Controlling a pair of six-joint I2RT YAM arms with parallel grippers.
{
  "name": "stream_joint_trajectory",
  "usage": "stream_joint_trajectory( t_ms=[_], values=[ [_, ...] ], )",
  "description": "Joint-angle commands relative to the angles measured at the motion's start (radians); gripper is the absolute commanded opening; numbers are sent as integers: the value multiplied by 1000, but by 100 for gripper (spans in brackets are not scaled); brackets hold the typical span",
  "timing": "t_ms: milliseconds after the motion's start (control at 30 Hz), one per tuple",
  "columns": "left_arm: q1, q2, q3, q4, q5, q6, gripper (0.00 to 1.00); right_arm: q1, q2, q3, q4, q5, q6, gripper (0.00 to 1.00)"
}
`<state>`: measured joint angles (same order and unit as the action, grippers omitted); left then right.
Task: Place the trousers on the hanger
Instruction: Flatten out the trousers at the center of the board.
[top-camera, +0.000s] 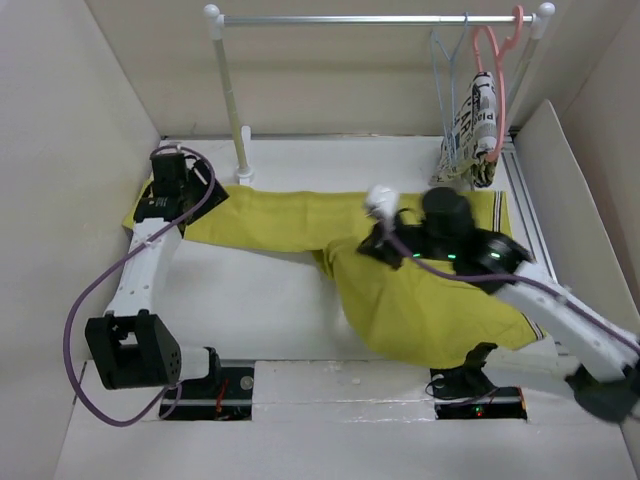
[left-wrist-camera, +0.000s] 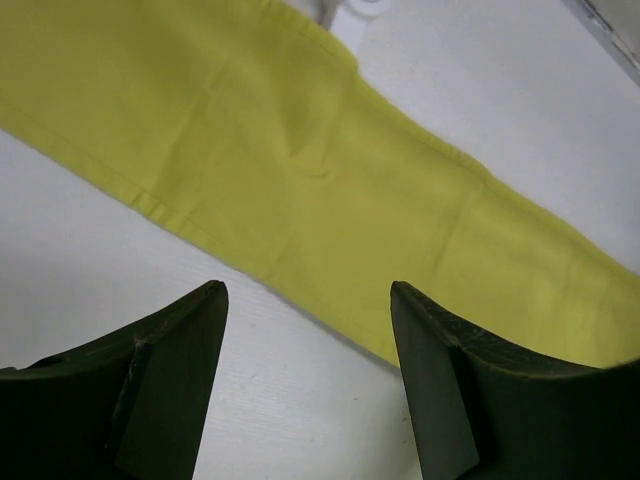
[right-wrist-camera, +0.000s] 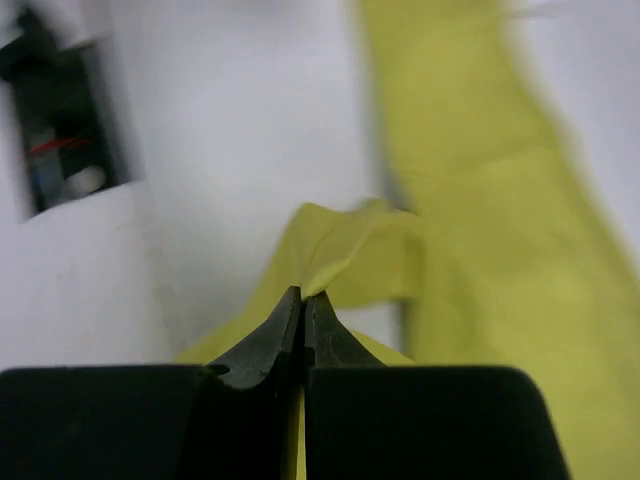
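White tabletop (top-camera: 260, 290) carries the trousers (top-camera: 290, 218), spread flat across its middle; left gripper (left-wrist-camera: 308, 290) hangs released above one leg; right gripper (right-wrist-camera: 303, 297) is clenched on a raised fold of the cloth; the hanger (top-camera: 441, 75) hangs on the rail (top-camera: 350, 18), back right.

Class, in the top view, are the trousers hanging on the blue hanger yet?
No, the trousers lie spread on the table, while the hanger hangs bare on the rail.
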<state>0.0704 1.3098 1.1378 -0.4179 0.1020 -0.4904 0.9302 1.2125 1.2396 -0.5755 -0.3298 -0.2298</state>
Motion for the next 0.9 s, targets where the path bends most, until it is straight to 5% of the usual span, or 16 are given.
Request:
stream_joint_trajectory(
  t_ms=[0,167,267,433,667,867],
  values=[
    [-110,-6,111,-15,-68,7,62,-250,-201,-142,20,-74,33,0],
    [-430,107,252,-105,-186,-13,61,-618,-197,-348,40,-5,95,0],
    [-565,141,215,-108,-237,-56,60,-735,-151,-376,49,119,116,0],
    [-811,122,3,-21,-232,-238,46,-800,-117,-370,108,101,127,0],
    [-857,52,-297,333,-171,-407,54,-800,-68,-307,92,86,89,0],
    [-860,193,-275,345,-154,-520,55,-788,-65,-315,100,34,67,0]
  ],
)
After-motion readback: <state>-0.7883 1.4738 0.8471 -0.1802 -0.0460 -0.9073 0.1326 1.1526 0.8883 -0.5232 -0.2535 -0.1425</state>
